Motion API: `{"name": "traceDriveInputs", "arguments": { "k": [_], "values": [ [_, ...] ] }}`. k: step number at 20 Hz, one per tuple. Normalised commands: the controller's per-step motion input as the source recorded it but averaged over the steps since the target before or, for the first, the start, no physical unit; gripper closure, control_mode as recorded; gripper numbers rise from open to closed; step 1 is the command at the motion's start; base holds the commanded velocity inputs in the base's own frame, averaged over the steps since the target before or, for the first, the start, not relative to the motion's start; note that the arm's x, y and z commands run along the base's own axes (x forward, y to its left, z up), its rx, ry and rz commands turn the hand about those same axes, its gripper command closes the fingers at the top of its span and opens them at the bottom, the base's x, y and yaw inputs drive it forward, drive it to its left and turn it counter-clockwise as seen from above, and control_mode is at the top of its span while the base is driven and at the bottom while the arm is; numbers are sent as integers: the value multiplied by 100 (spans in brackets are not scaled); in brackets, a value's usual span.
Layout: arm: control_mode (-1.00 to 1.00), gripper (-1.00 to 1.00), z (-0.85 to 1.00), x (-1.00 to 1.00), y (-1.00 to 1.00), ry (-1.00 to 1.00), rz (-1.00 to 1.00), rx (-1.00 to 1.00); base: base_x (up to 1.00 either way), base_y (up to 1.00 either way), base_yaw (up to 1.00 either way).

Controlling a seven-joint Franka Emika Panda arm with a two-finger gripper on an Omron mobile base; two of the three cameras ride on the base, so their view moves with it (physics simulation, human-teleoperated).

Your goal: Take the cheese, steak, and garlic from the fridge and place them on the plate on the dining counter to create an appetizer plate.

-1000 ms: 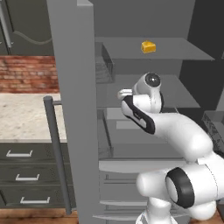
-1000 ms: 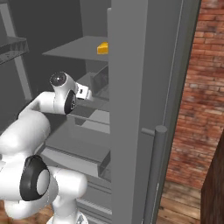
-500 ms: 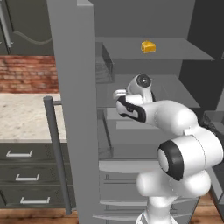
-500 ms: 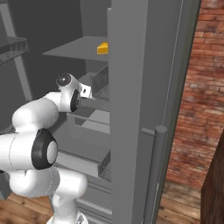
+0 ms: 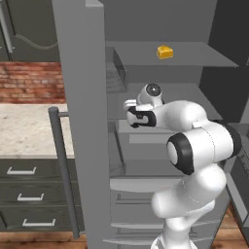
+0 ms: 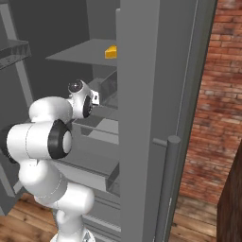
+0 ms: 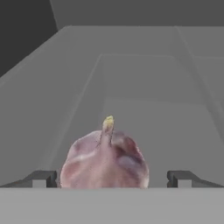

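The gripper [image 7: 111, 178], jaws fully open and empty, straddles the garlic [image 7: 104, 158] on the fridge [image 5: 78, 97] shelf, positioned for grasping.

Red brick wall [image 6: 212, 108], wooden floor [image 6: 189, 220], and dark drawer cabinets [image 5: 29, 197] under a speckled countertop [image 5: 26, 129].

The lower part of the pale pinkish garlic bulb w/ pointed yellowish tip [image 7: 104, 159] is cut off at the bottom of the hand view, so its contact w/ the grey tray under it can't be told. The two-finger gripper [image 7: 112, 178] is seen as two dark tips only, the rest cut off; in both base views the fingers are hidden behind the white arm & the tall grey fridge [image 5: 80, 97] door. The small yellow-orange cheese wedge [image 6: 111, 52] is partly covered by that door edge in the right base view.
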Motion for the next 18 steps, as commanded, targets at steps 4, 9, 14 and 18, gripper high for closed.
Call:
{"name": "traceDriveInputs", "arguments": {
  "k": [4, 9, 14, 18],
  "values": [
    [-100, -100, -24, 44, 2, 4, 0, -2, 0, 0, 0],
    [-100, -100, -40, 22, 0, 11, 0, -4, 0, 0, 0],
    [-100, -100, -58, 4, 0, 18, -3, -6, 0, 0, 0],
    [-100, -100, -84, -31, -3, 18, -5, -7, 0, 0, 0]
  ]
}}
